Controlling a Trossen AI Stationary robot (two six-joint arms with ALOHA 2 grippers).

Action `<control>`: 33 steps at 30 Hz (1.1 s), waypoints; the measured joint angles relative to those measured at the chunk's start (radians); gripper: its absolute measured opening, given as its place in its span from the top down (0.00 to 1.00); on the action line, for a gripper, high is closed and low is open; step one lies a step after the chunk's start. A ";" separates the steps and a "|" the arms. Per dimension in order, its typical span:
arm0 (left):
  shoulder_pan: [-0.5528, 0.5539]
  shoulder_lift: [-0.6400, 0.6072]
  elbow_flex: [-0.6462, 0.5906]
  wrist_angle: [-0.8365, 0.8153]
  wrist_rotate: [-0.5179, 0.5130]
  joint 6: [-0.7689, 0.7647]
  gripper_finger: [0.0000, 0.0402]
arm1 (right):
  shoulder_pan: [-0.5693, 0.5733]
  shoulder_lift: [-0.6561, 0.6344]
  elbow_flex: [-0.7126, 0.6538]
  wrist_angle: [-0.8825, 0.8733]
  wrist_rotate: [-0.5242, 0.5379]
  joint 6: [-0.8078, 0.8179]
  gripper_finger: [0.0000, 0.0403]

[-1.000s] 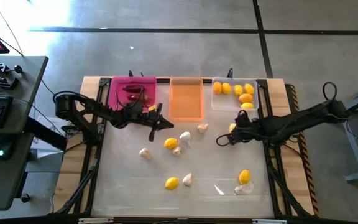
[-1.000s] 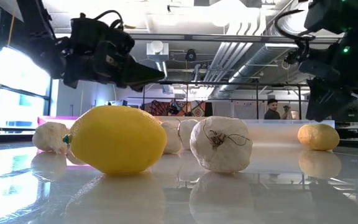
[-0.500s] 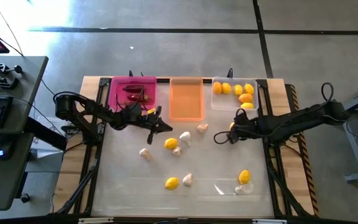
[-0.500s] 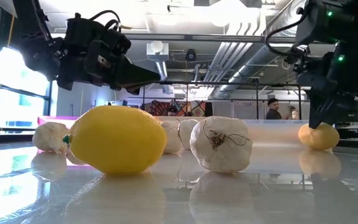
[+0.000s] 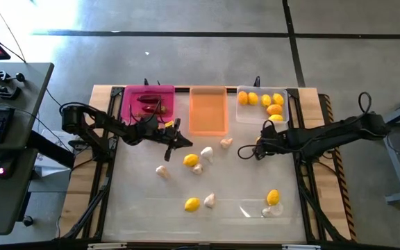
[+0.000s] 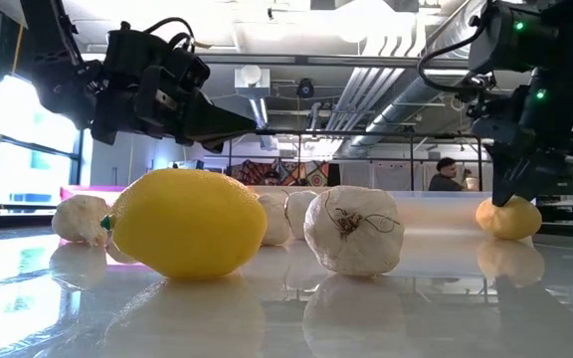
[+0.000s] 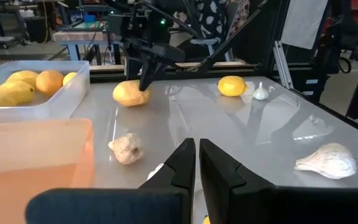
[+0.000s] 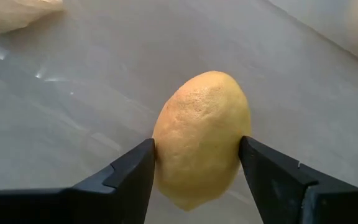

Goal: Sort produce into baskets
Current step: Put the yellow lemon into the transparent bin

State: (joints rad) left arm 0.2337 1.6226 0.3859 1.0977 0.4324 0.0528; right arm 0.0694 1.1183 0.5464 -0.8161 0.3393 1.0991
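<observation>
Right gripper (image 8: 194, 168) has its fingers on both sides of a lemon (image 8: 202, 138) sitting on the table (image 5: 235, 194), pads right against the peel, just below the clear basket (image 5: 245, 114). That arm reaches low across from the table's edge. Left gripper (image 7: 196, 163) is pinched closed and empty, hovering beside the orange basket (image 7: 30, 158).

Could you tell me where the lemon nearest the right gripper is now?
The lemon lies on the table between the right gripper's fingers, just in front of the clear basket.
</observation>
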 joint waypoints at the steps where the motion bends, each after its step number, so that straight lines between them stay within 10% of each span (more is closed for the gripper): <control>1: 0.000 0.000 0.000 0.000 0.000 -0.001 0.98 | -0.005 0.009 0.001 0.001 -0.001 0.000 0.44; 28: 0.000 0.000 0.000 -0.001 0.002 -0.016 0.98 | -0.073 0.083 0.130 -0.104 -0.112 -0.149 0.29; 33: 0.000 0.000 0.000 -0.001 0.002 -0.016 0.98 | -0.077 0.082 0.128 -0.025 -0.106 -0.424 0.26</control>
State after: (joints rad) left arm 0.2337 1.6226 0.3859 1.0962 0.4339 0.0372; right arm -0.0078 1.2007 0.6748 -0.8411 0.2333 0.6746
